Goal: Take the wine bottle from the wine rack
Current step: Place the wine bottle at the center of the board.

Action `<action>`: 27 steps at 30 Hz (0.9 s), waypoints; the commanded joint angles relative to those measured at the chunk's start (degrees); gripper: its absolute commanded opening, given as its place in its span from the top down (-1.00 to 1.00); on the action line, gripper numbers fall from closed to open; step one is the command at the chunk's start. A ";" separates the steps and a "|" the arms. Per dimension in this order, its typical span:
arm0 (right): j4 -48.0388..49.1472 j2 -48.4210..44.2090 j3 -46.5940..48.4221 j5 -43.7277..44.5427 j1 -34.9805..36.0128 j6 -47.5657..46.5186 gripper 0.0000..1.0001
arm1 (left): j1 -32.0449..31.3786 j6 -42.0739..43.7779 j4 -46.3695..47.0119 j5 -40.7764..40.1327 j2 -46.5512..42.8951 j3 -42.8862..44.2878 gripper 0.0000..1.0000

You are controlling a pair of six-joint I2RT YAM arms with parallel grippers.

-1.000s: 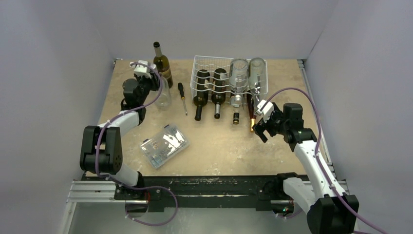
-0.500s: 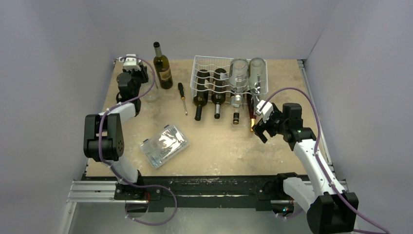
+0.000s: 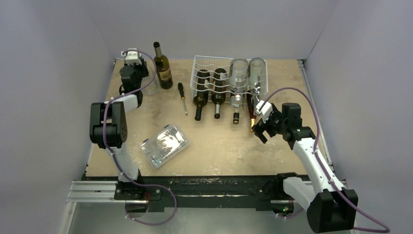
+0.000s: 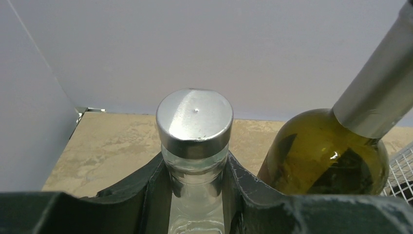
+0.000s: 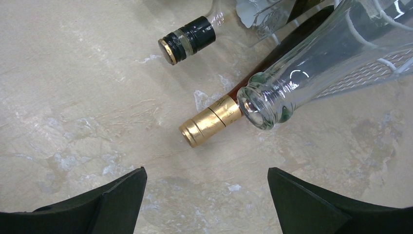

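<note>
The white wire wine rack [image 3: 207, 62] stands at the back of the table with several bottles lying in it, necks toward me. My left gripper [image 3: 139, 74] [image 4: 195, 163] is shut on the neck of a clear glass bottle [image 4: 195, 146] with a silver cap, held upright at the back left, off the rack. My right gripper [image 3: 260, 130] [image 5: 207, 170] hangs open just in front of the rack's right end. It faces a gold-capped bottle neck [image 5: 209, 126] and a clear open bottle mouth [image 5: 265, 105], touching neither.
An olive-green wine bottle [image 3: 162, 70] [image 4: 331, 161] stands upright right beside the held bottle. A screwdriver [image 3: 182, 95] lies left of the rack, and a clear plastic parts box [image 3: 164, 145] sits near the front. A black-capped neck [image 5: 187, 40] pokes out further left. Walls enclose three sides.
My left arm has swung left and toward the back corner with the clear bottle in its grip. The right gripper has barely moved and stays open.
</note>
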 commanded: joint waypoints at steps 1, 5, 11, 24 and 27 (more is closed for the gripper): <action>-0.23 0.00 0.11 -1.21 0.03 -0.74 -0.98 | 0.43 0.24 15.49 -0.40 -0.55 6.36 0.88; -0.32 0.23 0.19 -1.26 -0.04 -0.88 -0.98 | 0.57 0.43 15.83 -0.40 0.46 6.23 0.76; -0.50 0.22 0.19 -1.34 -0.01 -0.92 -0.98 | 0.56 -0.56 17.03 -0.40 -0.52 3.43 0.22; -0.40 -2.02 0.15 -1.87 0.00 -0.92 -0.98 | 0.53 -6.76 13.11 -3.78 -19.67 -10.89 -0.55; -0.35 -2.86 0.09 -2.00 -0.08 -0.87 -0.98 | 0.56 -11.20 7.31 -3.49 -27.96 -15.51 -0.76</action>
